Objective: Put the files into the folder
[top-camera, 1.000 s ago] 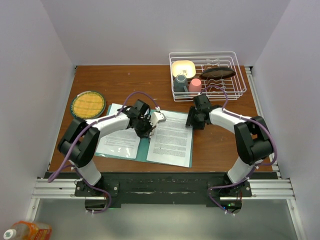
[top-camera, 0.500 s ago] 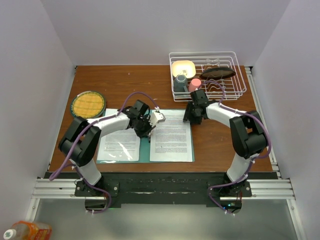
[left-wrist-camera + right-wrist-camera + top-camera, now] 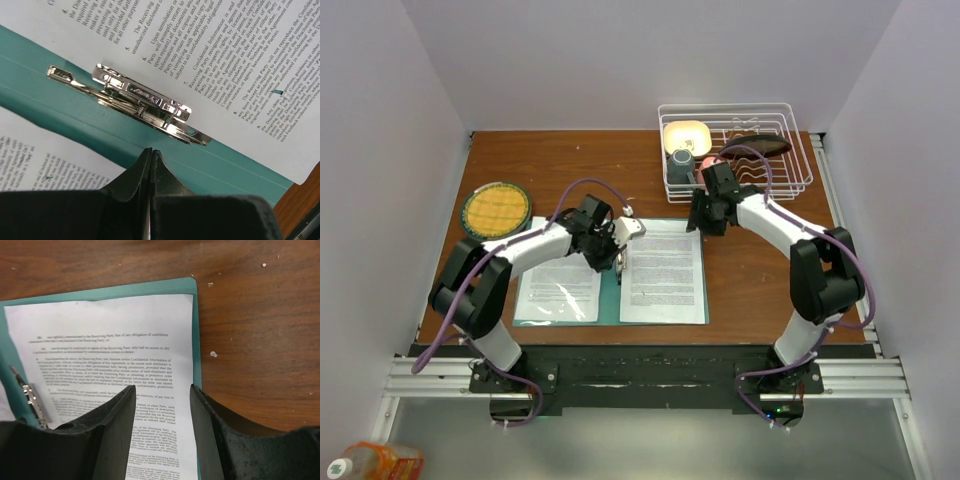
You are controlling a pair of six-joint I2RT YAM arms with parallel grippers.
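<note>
Hanging over the centre crease, the left gripper [image 3: 150,152] has its two fingers pressed together with nothing between them, their tips just beside a shiny metal clip [image 3: 135,95] fixed along that crease. The right gripper [image 3: 162,395] stands with its jaws apart and empty above the upper part of the right-hand sheet; whether it touches the paper I cannot tell. Around them lies a brown wooden table [image 3: 570,160], scattered with small pale crumbs in the right wrist view and enclosed by plain pale walls on three sides. The folder [image 3: 610,300] lies open and flat in the middle of the top view, teal and unmarked, showing as a strip between the pages and a thin border round them. The files [image 3: 663,270] are two white sheets dense with black print, one on each leaf. One white wire rack [image 3: 790,150] at upper right holds one yellow bowl [image 3: 685,135], two cups and one dark object. One round yellow plate [image 3: 496,208] sits at the left edge.
</note>
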